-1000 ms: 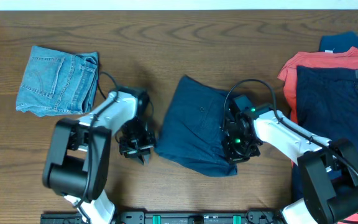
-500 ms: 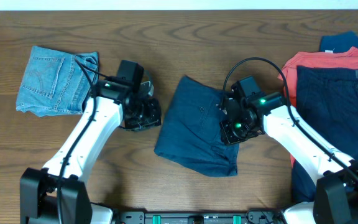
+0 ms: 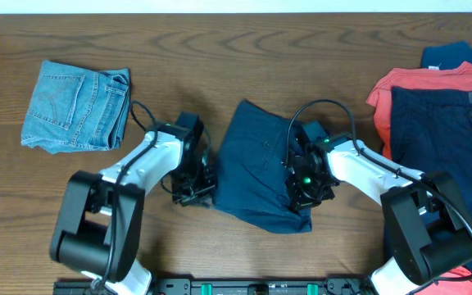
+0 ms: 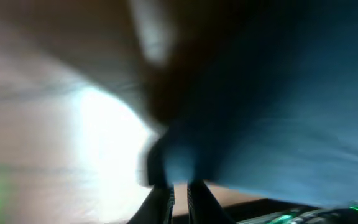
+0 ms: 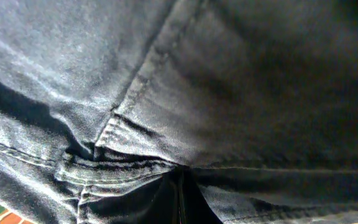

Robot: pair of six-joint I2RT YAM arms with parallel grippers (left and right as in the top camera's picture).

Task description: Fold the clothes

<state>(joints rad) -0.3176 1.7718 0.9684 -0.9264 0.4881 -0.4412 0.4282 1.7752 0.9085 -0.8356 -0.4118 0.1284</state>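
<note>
Left gripper closed at navy shorts, right gripper closed atop — denim, garment pile apart.

A dark brown worktop with wavy wood grain fills the view under even light; a pale strip along its far edge may be floor.

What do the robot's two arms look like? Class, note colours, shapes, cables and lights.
Both the left arm and right arm have white rounded links joined by chunky black joints. A thin black cable loops out near each wrist. The left end effector and right end effector are black with two slim fingers; a small green light glows on the right one.
</note>
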